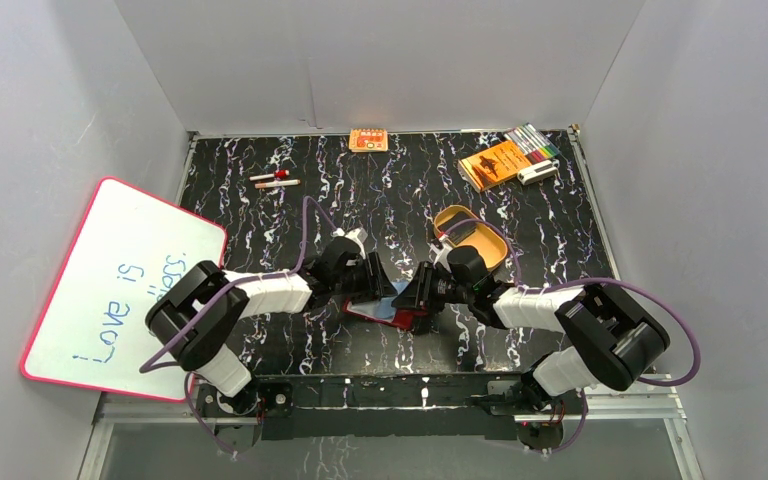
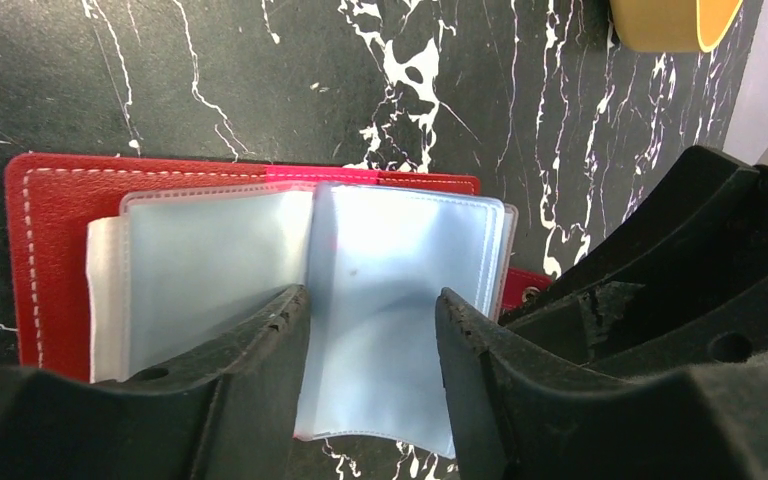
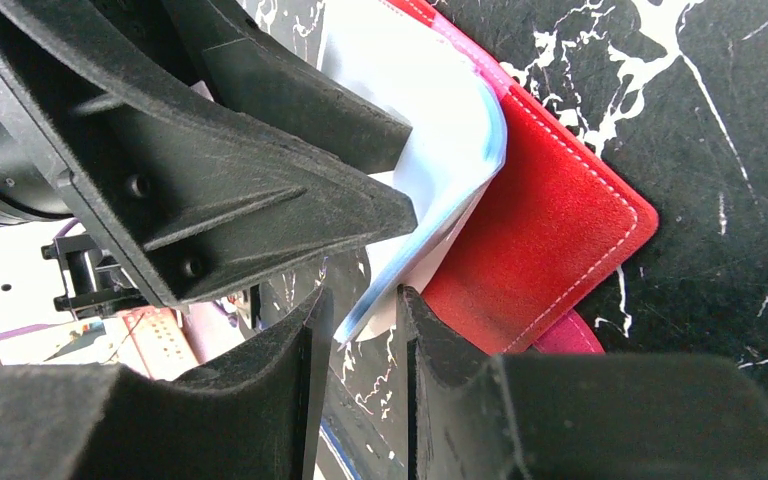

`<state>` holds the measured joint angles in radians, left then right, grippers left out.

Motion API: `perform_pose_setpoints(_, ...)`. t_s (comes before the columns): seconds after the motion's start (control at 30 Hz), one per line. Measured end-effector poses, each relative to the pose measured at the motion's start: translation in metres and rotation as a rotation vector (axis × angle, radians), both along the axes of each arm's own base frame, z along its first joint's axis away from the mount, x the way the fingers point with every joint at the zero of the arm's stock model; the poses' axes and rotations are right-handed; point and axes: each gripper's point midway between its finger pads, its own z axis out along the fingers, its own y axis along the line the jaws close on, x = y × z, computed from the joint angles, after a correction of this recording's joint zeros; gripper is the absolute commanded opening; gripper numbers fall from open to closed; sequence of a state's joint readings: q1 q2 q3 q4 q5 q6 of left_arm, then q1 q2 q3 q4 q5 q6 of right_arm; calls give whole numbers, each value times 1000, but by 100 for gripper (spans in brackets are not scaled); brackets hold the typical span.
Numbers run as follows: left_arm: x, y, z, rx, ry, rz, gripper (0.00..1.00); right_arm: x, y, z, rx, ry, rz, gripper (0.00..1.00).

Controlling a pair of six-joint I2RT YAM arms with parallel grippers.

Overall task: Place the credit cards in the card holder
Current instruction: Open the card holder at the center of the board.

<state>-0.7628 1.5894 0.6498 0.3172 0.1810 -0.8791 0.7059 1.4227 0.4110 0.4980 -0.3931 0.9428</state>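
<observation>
My left pincer (image 2: 372,300) stood apart over the open card holder (image 2: 50,230); my right pincer (image 3: 362,300), narrowly apart, straddled one clear sleeve (image 3: 450,120) at its edge.

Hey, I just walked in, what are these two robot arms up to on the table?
Both arms are working on the small dark red leather-like card holder, which lies open on the black marbled table. The left gripper has its jaws apart over the pale clear sleeves. The right gripper straddles a corner of those sleeves from the other side; whether it pinches them is unclear. The sleeves in view look empty, and no credit card shows in them.
</observation>
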Motion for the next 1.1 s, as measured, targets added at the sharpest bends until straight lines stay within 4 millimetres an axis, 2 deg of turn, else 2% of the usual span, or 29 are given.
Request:
perform_pose_setpoints(0.2,1,1,-4,9,3,1,34,0,0,0,0,0,0,37)
perform_pose_setpoints(0.5,0,4,-12,31,13,8,6,1,0,0,-1,-3,-5,37)
perform_pose_setpoints(0.6,0,5,-14,36,16,12,0,4,-3,2,-8,-11,-29,38)
perform_pose_setpoints(0.7,1,5,-15,38,18,18,0,6,-10,1,-15,-9,-72,37)
perform_pose_setpoints(0.9,1,6,-16,28,24,38,0,5,-28,-13,-53,33,-156,37)
perform_pose_setpoints(1.1,1,6,-16,21,32,55,0,8,-31,-16,-59,59,-185,42)
